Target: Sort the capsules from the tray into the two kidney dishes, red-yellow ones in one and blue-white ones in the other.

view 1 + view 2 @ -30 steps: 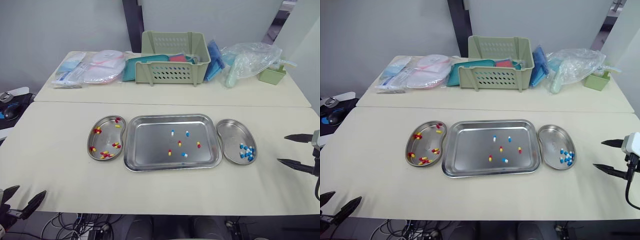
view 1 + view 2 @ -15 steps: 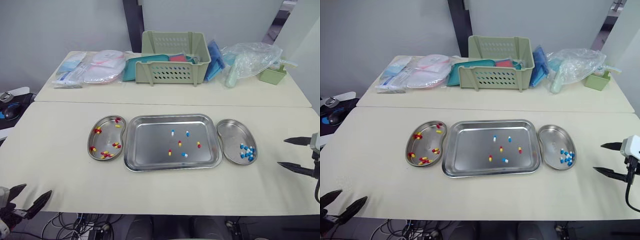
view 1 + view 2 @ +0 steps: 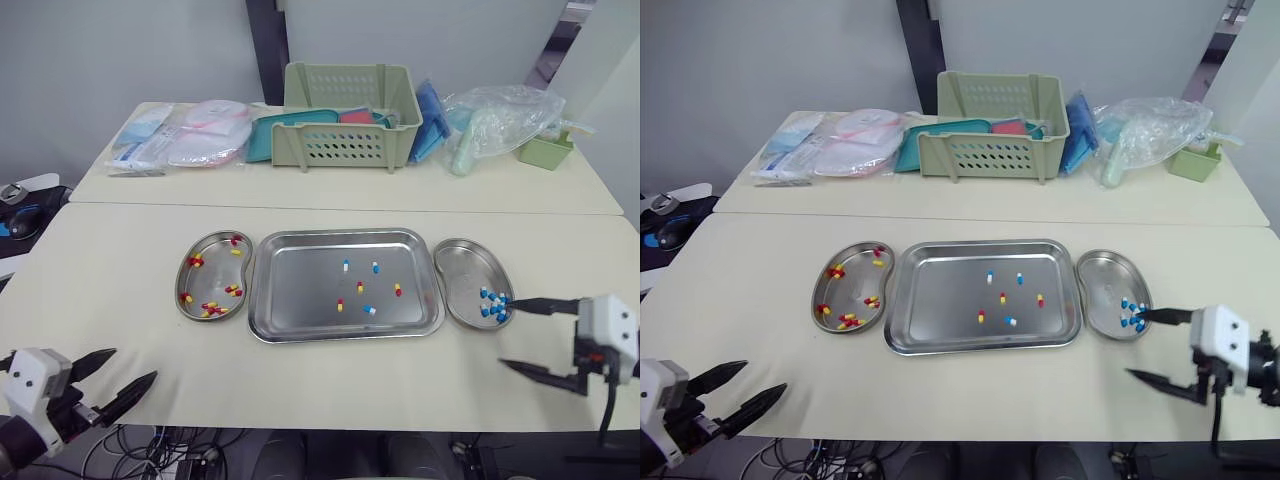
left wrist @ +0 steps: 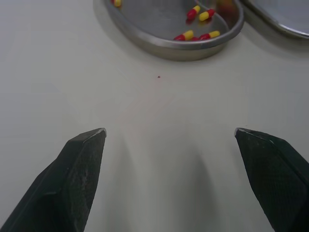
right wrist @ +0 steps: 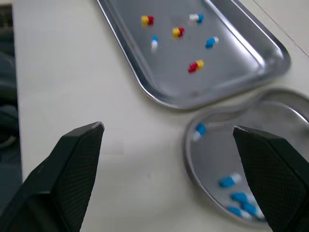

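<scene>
A steel tray (image 3: pixel 300 290) lies mid-table and holds several loose capsules, three blue-white (image 3: pixel 375 267) and three red-yellow (image 3: pixel 397 289). To its left, a kidney dish (image 3: pixel 213 275) holds several red-yellow capsules (image 4: pixel 198 35). The kidney dish (image 3: pixel 468 275) to its right holds several blue-white ones (image 3: pixel 493 305). My left gripper (image 3: pixel 127 366) is open over the table's front left, short of the left dish (image 4: pixel 169 50). My right gripper (image 3: pixel 507 333) is open just right of the right dish (image 5: pixel 212 159), its upper fingertip near the blue-white pile. Neither gripper holds anything.
On the rear table stand a green slotted basket (image 3: pixel 350 128), packaged supplies (image 3: pixel 185 135), a clear plastic bag (image 3: pixel 500 120) and a small green box (image 3: pixel 545 150). The table's front edge runs on the near side of both grippers' fingertips.
The right gripper has moved left, from the table's right edge to beside the right dish. The left gripper has moved rightward over the table's front left. Capsules are unmoved.
</scene>
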